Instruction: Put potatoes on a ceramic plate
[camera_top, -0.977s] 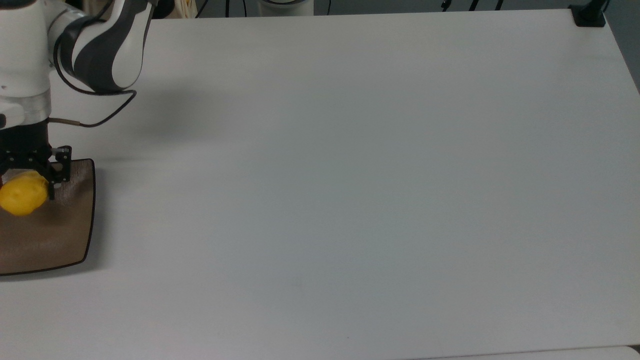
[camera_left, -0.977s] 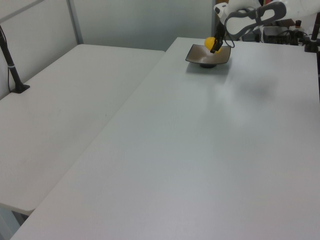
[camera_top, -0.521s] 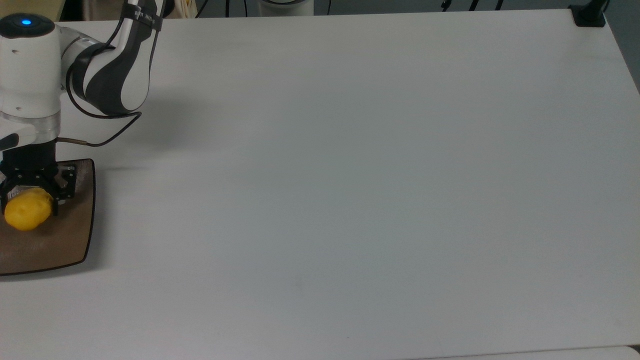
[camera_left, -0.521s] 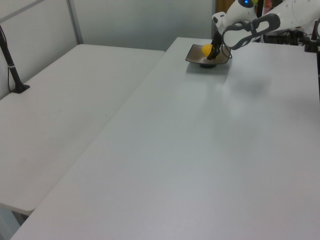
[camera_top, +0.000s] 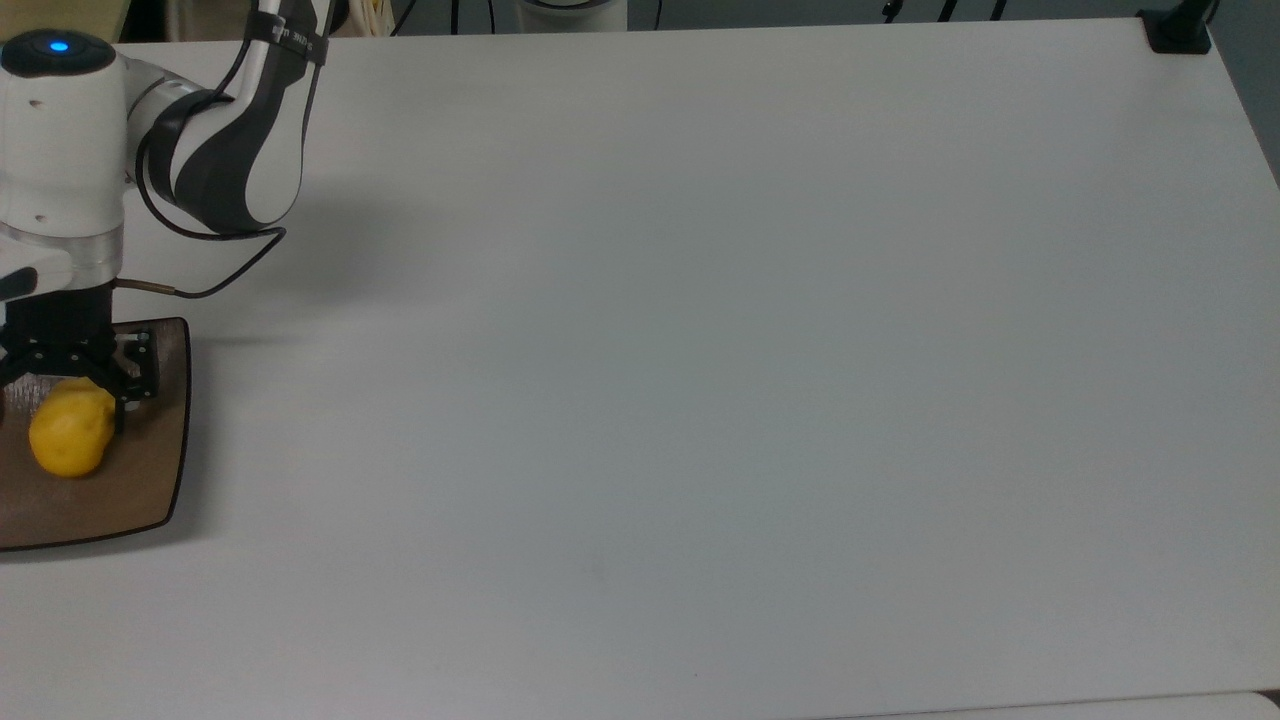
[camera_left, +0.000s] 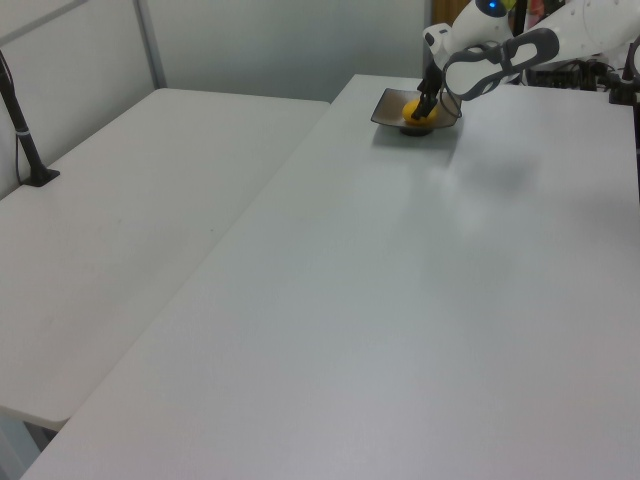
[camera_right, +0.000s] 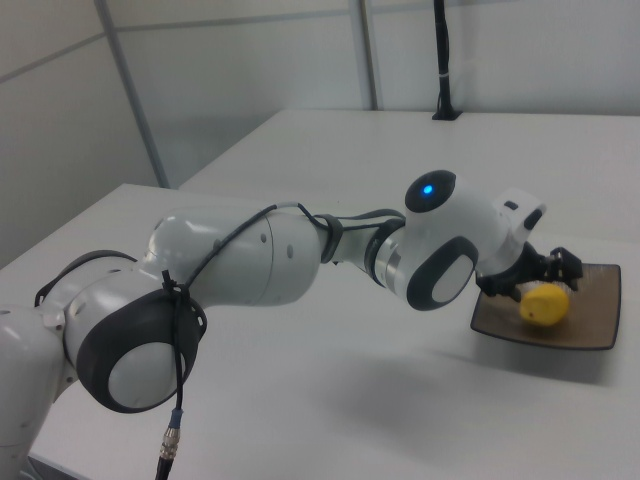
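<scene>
Over on the top view's left edge, potato (camera_top: 71, 441) sits on the ceramic plate (camera_top: 160, 480), gripper (camera_top: 72, 385) right above it, fingers spread apart. Looks like the release step; next it just needs a straight lift clear.

Robotics lab: bare white tables (camera_left: 420, 300), partition walls (camera_right: 230, 90), cam mounts (camera_top: 1178, 30).

glossy ceramic plate (camera_top: 150, 490), matt table (camera_top: 700, 350)
</scene>
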